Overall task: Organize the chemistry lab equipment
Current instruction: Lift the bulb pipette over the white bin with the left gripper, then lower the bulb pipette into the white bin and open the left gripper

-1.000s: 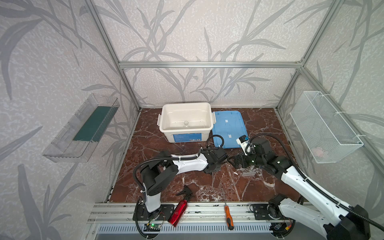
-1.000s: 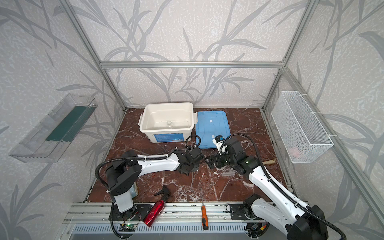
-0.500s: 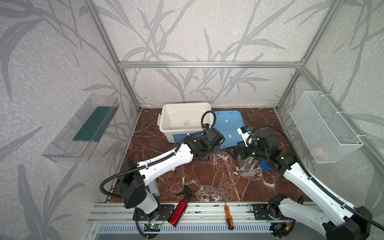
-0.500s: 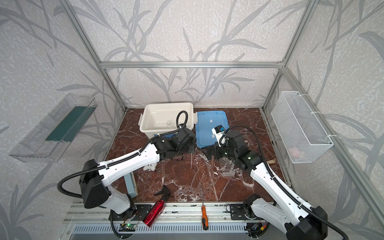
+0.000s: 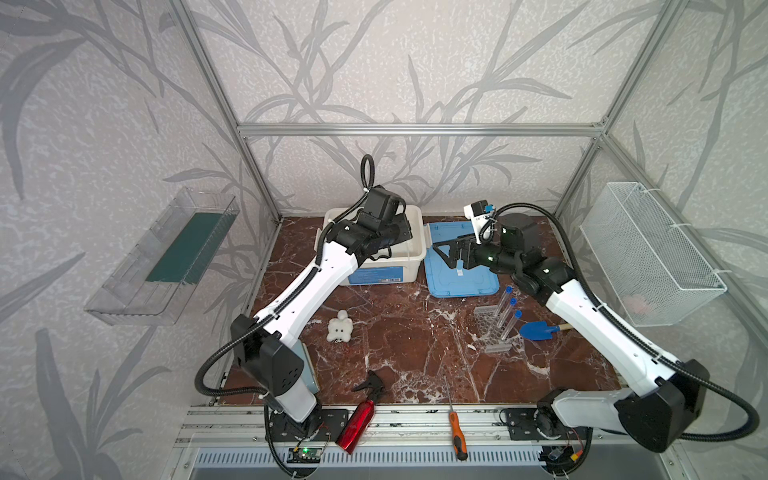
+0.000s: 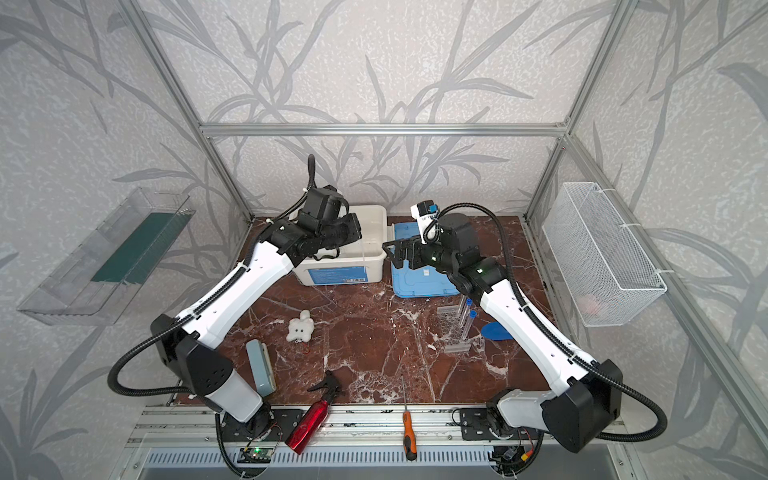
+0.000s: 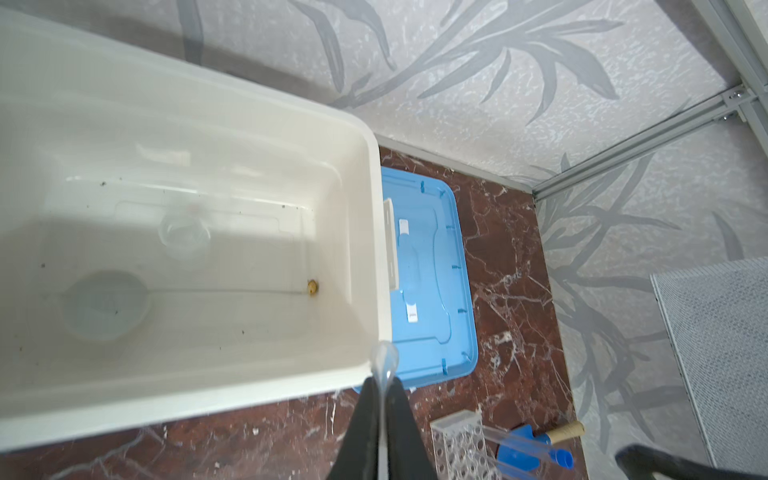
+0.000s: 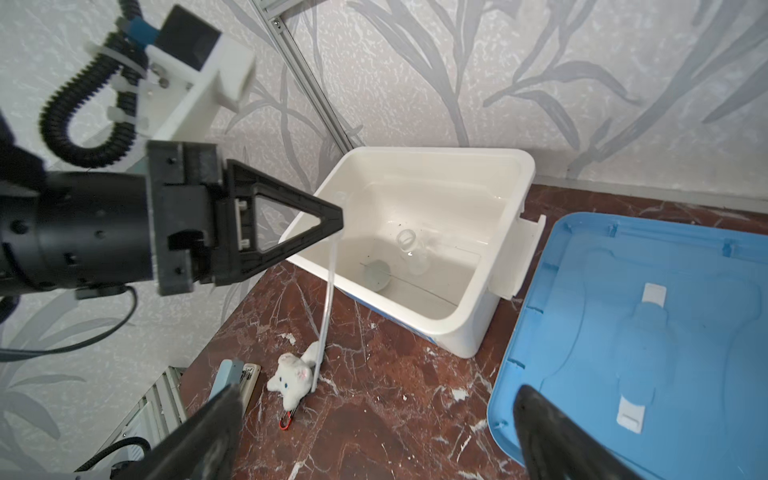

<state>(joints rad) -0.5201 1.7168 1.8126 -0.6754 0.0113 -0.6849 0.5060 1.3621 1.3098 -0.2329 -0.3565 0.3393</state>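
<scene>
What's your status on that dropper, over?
Left gripper shut on dropper, hanging by white bin rim. Right gripper open, empty, near blue lid. Jar, dish, rod already in bin. Nothing seen blocking.

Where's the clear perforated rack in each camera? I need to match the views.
Top view: rack right of centre, nearer us than the blue lid.
Top view: rack right of centre again, before the lid.
Left wrist: rack beside the blue scoop, off the lid's corner.
Right wrist: not in it.
Shared landmark: the blue lid, in all four.
</scene>
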